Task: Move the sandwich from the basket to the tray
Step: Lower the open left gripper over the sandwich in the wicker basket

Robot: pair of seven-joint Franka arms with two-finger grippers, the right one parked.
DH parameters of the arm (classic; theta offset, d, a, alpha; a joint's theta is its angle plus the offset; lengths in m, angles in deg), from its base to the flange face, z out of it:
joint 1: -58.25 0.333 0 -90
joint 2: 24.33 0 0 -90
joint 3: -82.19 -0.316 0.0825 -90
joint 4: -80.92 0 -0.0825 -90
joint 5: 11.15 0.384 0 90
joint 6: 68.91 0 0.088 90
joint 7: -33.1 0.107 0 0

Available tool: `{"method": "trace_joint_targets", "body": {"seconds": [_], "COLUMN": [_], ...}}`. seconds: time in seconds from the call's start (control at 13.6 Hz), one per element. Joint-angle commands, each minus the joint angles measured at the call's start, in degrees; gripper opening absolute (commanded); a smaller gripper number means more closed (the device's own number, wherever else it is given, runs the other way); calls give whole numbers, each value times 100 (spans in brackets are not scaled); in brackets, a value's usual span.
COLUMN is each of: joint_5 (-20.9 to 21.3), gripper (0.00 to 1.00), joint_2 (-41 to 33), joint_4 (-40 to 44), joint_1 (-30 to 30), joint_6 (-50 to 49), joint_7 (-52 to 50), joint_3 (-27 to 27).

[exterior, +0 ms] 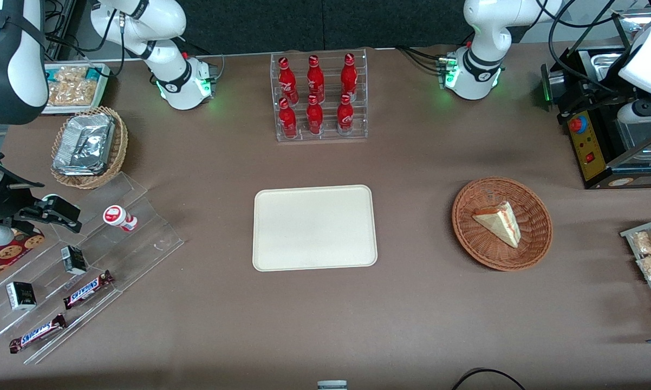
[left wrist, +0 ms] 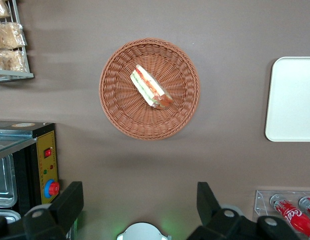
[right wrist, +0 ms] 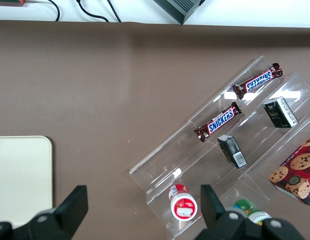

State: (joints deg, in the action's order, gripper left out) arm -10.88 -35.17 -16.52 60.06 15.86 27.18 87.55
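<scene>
Tray [exterior: 314,227] bare; nothing delivered. Basket [exterior: 502,223] at tray's 3 o'clock in front view, well apart. Sandwich [exterior: 499,222] lies in basket, untouched. Whole job outstanding: descend, grasp, lift, carry, release. Gripper [left wrist: 139,207] high above table near basket, pointing down, jaws wide, holding nothing.

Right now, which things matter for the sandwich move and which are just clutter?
Job: sandwich, lying in the basket; tray, bare; gripper, open, high above the table near the basket.

Clutter: cola bottles in a clear rack, Snickers bars on the stepped stand, foil containers, bagged snacks.
</scene>
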Motion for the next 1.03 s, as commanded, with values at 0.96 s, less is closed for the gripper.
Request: {"method": "trace_joint_targets", "body": {"seconds": [0.96], "joint_5": [-290], "gripper": [100], "joint_2": [1286], "joint_4": [-1054], "joint_1": [319], "joint_6": [1685], "joint_7": [-2618], "joint_3": [-422]}}
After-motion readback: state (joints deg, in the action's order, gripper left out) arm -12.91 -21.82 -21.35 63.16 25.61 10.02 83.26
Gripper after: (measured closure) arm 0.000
